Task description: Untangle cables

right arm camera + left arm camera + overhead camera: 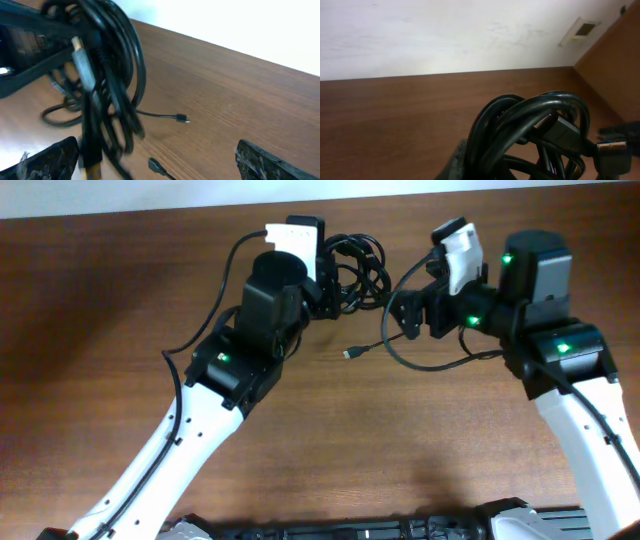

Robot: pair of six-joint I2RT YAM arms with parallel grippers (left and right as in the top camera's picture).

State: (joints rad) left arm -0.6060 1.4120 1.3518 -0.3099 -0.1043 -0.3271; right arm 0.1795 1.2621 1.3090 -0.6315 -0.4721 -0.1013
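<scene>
The cables form a black knotted bundle [357, 268] lifted at the back of the table. My left gripper [333, 288] is shut on the bundle's left side. In the left wrist view the loops [530, 132] fill the lower frame beside one grey finger [458, 159], and a metal-tipped plug [612, 147] sticks out to the right. My right gripper [403, 312] stands open just right of the bundle. Its fingers [47, 161] are spread wide in the right wrist view. The bundle [112, 75] hangs in front of the left one, untouched. A loose cable end [352, 354] lies on the table.
The wooden table [120, 330] ends at a white wall along the back. A thin cord with a small plug [182, 118] and a second plug [155, 164] lie on the wood between my right fingers. The arms' own thicker wires loop near both wrists.
</scene>
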